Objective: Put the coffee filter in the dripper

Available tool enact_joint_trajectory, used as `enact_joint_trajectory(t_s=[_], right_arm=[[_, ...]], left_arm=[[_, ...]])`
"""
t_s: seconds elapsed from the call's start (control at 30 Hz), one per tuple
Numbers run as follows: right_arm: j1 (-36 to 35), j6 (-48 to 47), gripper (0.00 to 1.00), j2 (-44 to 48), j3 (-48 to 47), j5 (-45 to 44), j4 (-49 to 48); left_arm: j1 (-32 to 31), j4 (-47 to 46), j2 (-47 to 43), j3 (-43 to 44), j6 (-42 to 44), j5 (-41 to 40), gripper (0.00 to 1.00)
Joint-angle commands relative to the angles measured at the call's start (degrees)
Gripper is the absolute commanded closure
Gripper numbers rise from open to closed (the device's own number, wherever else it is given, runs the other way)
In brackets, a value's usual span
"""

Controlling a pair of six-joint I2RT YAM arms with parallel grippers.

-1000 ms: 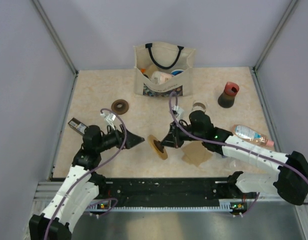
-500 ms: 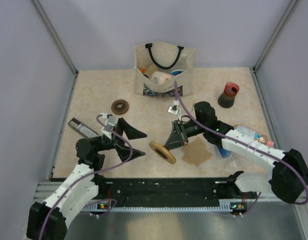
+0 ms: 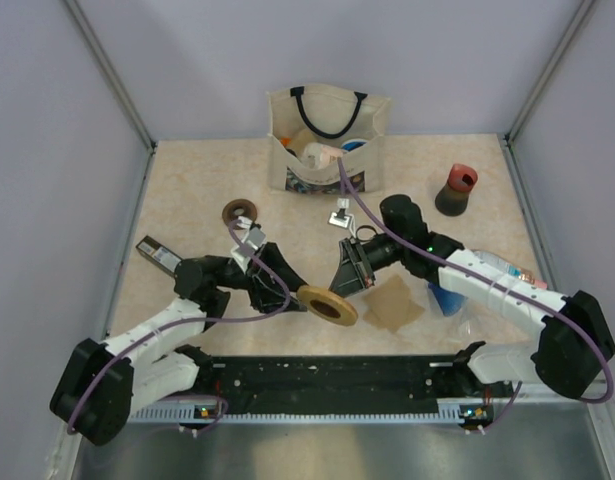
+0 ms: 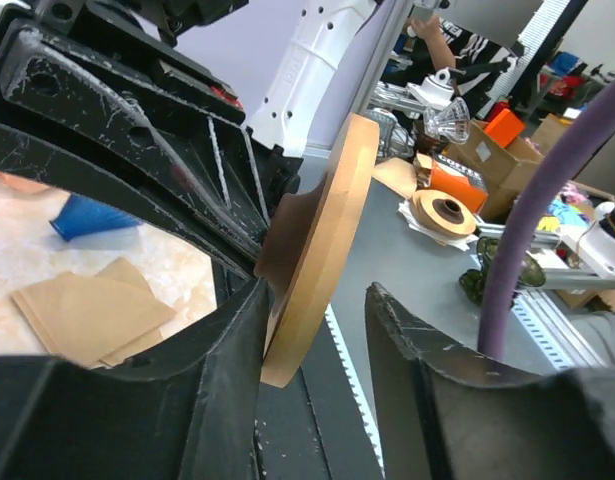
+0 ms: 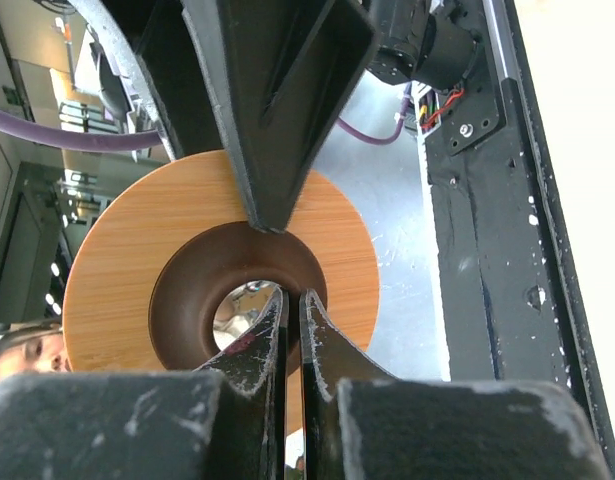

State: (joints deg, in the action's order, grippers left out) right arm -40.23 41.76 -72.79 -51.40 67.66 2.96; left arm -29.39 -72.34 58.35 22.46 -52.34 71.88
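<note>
A tan wooden ring with a dark funnel centre [image 3: 327, 303] hangs above the table's front middle. My right gripper [image 3: 335, 292] is shut on the inner lip of that centre [image 5: 294, 298]. My left gripper [image 3: 287, 294] reaches in from the left. Its jaws stand on either side of the ring's rim [image 4: 327, 230]. One finger [image 4: 237, 330] touches the rim and the other finger [image 4: 397, 330] stands apart. The coffee filter [image 3: 392, 305], flat tan paper, lies on the table right of the ring [image 4: 87, 315]. The blue dripper [image 3: 445, 299] lies beside the right forearm [image 4: 82, 215].
A cloth tote bag [image 3: 327, 140] stands at the back centre. A dark grinder with a red top [image 3: 455, 188] stands at the back right. A small brown ring [image 3: 240, 211], a black device [image 3: 157, 252], a glass cup [image 3: 398, 212] and a plastic bottle [image 3: 502, 268] lie around.
The left gripper has swung right to the ring and its jaws have narrowed around the rim. The right gripper has carried the ring slightly forward and tipped it flatter.
</note>
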Motion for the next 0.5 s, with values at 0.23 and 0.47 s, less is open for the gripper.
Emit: enact_joint_trajectory(t_s=[0.23, 0.47], right_arm=[[0.24, -5.89, 1.0, -1.83, -5.82, -2.87, 6.35], [5.67, -14.33, 0.29, 5.02, -9.51, -15.78, 18.12]], left_arm=[[-0.58, -12.66, 2.65, 2.77, -7.17, -0.42, 1.0], [-0.58, 11.28, -6.21, 3.12, 8.62, -5.07, 1.0]])
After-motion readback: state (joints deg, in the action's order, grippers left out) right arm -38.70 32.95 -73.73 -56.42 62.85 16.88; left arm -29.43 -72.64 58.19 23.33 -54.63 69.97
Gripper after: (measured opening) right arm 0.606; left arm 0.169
